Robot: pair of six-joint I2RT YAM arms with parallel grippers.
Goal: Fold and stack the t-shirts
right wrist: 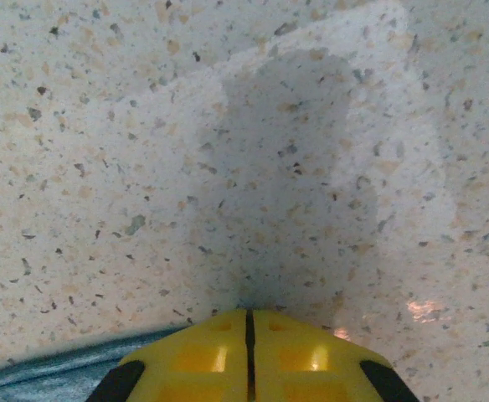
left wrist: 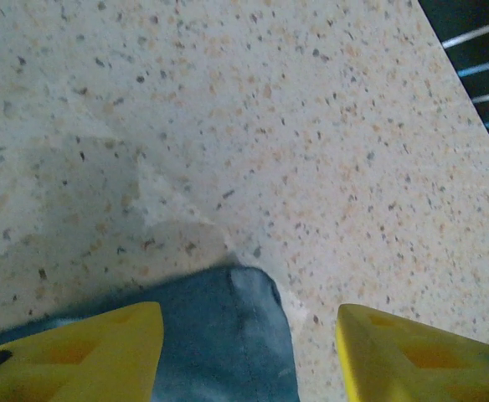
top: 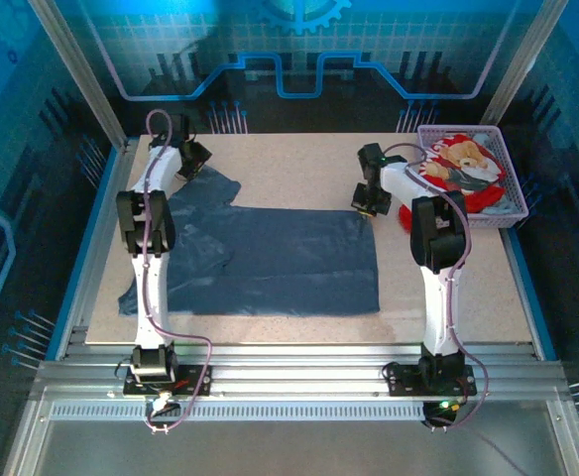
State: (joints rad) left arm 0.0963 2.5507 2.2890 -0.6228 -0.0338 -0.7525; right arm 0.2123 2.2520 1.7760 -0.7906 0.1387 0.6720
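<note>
On the table [top: 448,288], centre-left, the blue t-shirt [top: 280,263] lies spread flat, w/ one sleeve rumpled near the near-left edge. The red t-shirt [top: 465,164] sits bundled in the basket [top: 513,177] at far right, well apart from it.

The right gripper [right wrist: 249,356] is at the blue tee's far-right corner, pads pressed together. The wrist view shows a cloth edge just beside the pads, lower left, but none in the seam btw them. Can't tell if any cloth is caught. Main risk: it's shut on nothing or on a thin bite, so a lift leaves that corner behind.

The left gripper [left wrist: 246,316] is at the far-left sleeve, jaws spread and straddling only the tip of the cloth. A bite that shallow prob. slips once tension comes on.

If one arm pulls w/o the other holding, the tee drags, twists & folds skewed. The near-left sleeve may also slide off the edge.
</note>
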